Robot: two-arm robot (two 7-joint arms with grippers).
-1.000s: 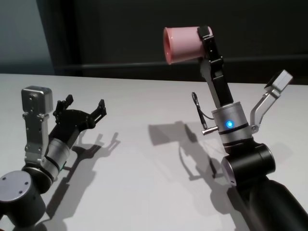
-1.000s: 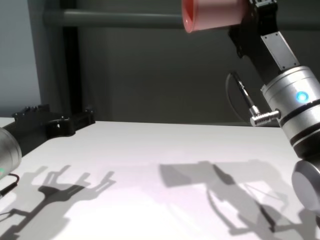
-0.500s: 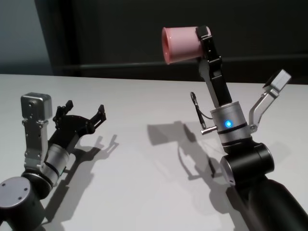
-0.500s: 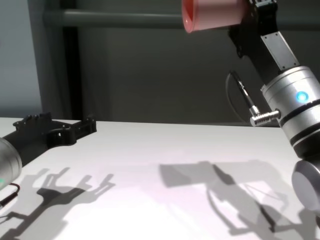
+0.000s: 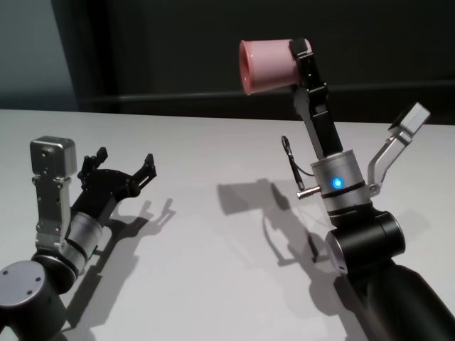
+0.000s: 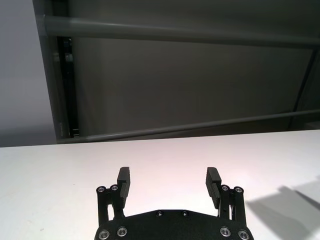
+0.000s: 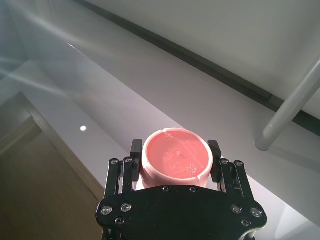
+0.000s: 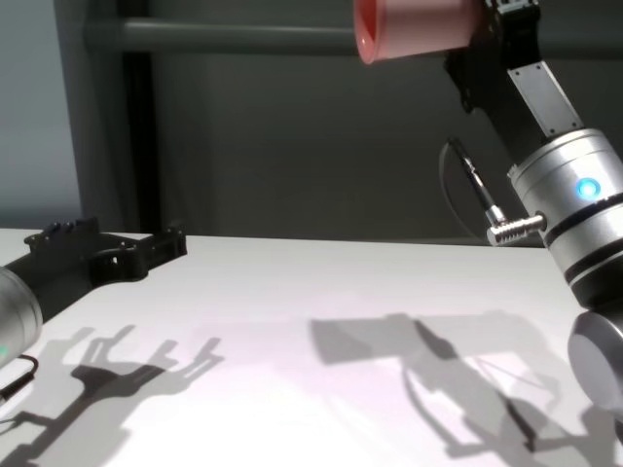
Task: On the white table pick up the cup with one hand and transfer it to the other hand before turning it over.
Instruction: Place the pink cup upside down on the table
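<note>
Change: left pincer (image 5: pixel 121 169) sits a little lower and nearer than a second ago; right pincer (image 5: pixel 302 60) and cup (image 5: pixel 266 65) unmoved.
Head view: right pincer clamped on the pink cup, held high above the white desk (image 5: pixel 206 234), cup on its side, mouth toward 9 o'clock; left pincer at 9 o'clock, low over the desk, fingers apart, empty.
Left wrist view: both fingers (image 6: pixel 123 182) spread wide, only desk (image 6: pixel 165 155) beyond them.
Right wrist view: cup (image 7: pixel 176 156) base faces the camera, a finger (image 7: pixel 135 149) on each side.
Chest view: cup (image 8: pixel 414 27) at 12 o'clock, cropped by the frame edge; its shadow on the desk (image 8: pixel 292 389).

Matt pink plastic cup (image 5: pixel 266 65); matt white table (image 5: pixel 213 213); matt black tool (image 6: pixel 170 187).
</note>
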